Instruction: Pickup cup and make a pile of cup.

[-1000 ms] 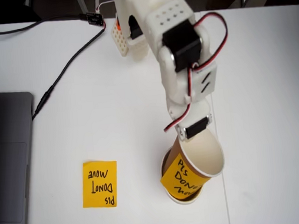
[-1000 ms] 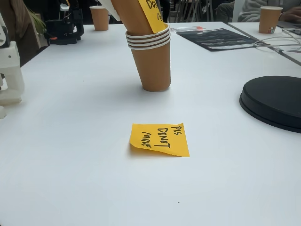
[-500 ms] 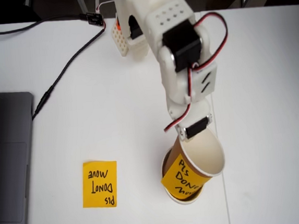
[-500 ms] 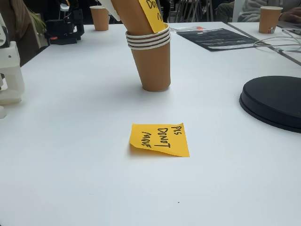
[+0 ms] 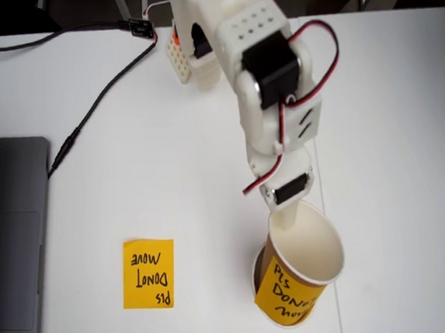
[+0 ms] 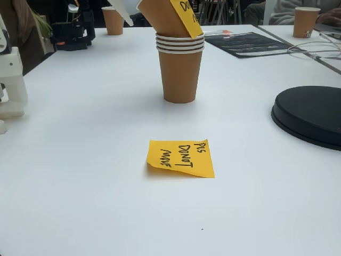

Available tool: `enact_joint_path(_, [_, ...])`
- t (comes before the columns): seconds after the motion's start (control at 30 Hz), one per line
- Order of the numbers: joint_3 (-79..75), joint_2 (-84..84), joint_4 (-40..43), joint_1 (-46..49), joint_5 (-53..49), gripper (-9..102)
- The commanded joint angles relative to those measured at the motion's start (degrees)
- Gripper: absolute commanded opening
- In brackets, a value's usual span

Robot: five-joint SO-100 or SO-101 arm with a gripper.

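The cup [image 5: 305, 264], marked by its orange note, is seen tilted with its base entered into the pile of cup [image 6: 180, 69], which stands beyond the loose sticky note [image 6: 180, 158]. The gripper [image 5: 288, 217] is held at the cup's rim; the jaws are opening. Insertion and release are judged begun; full seating is left

Loose orange sticky note [image 5: 148, 273], laptop [image 5: 11, 247]
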Motion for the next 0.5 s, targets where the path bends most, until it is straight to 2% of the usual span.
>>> enact_joint_path(0.0, [-1.23,2.64,-0.09,-0.09,0.44,29])
enact_joint_path(0.47, [-1.23,6.94,-0.35,0.88,0.44,29])
